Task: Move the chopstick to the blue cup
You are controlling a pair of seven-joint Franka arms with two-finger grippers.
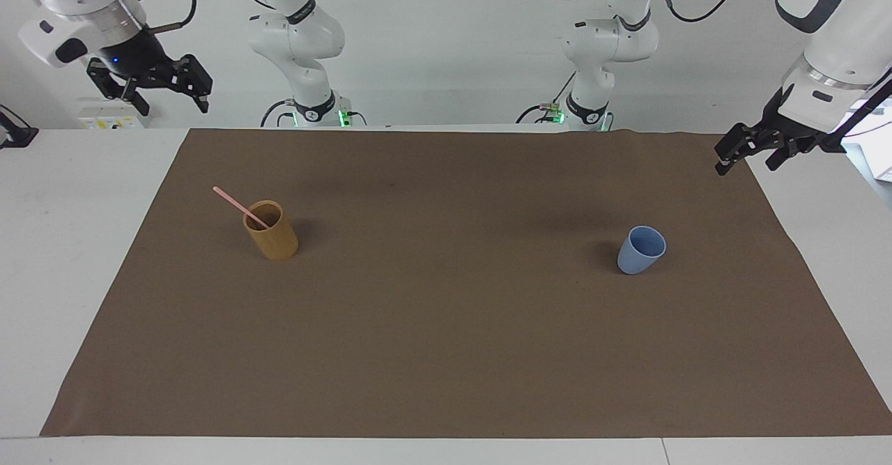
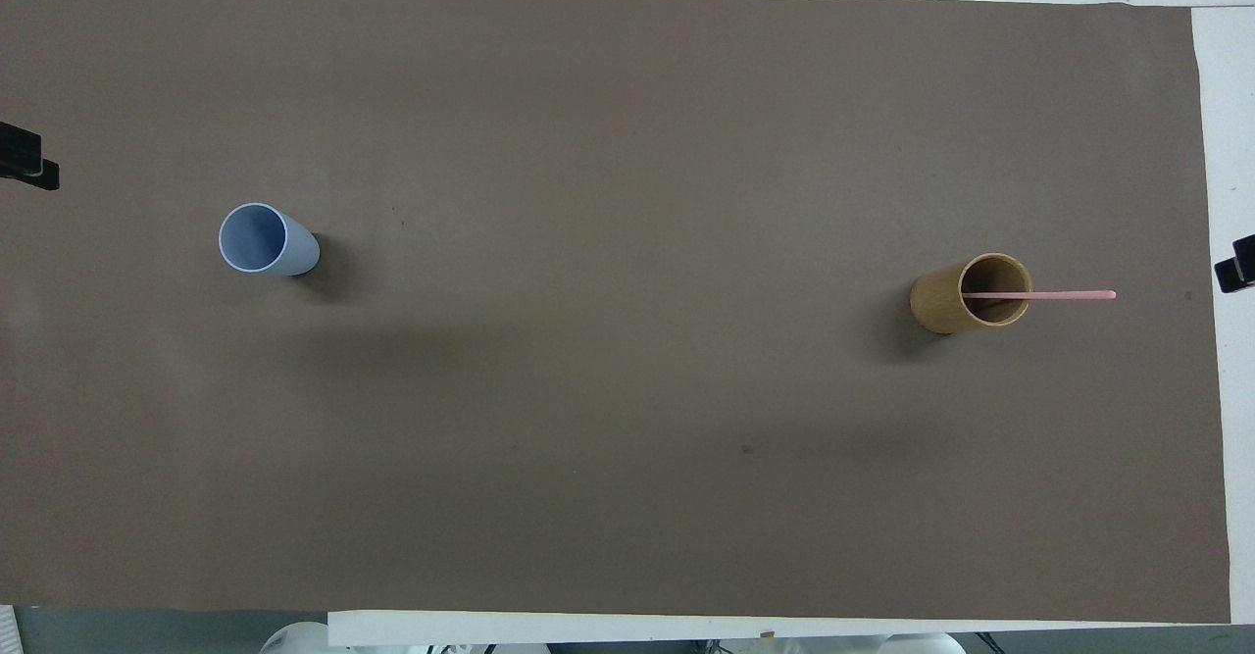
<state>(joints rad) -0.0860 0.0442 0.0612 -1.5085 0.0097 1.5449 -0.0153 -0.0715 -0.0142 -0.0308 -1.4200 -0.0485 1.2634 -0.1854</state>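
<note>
Both tools hang released: left tool point(image 1: 747, 151) over the mat's point(image 1: 446, 353) corner, right tool point(image 1: 159, 81) off its edge. Chopstick point(image 1: 237, 204) leans in the tan cup point(image 1: 273, 236); blue cup point(image 1: 640, 250) stands well apart on the white desk point(image 1: 77, 256).

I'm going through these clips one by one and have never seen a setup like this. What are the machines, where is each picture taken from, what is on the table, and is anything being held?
These are two robot arms, each ending in a two-finger gripper. One picture looks across the table at the robots; the other looks steeply down from above their end, so the sides swap between the two pictures.

A brown mat covers the table. On it stand a tan-orange cup toward the right arm's end and an empty blue cup toward the left arm's end. A pale pink chopstick leans inside the tan-orange cup.

Nothing is held. The right gripper and left gripper hang open in the air near the mat's corners by the robots, both arms waiting.
</note>
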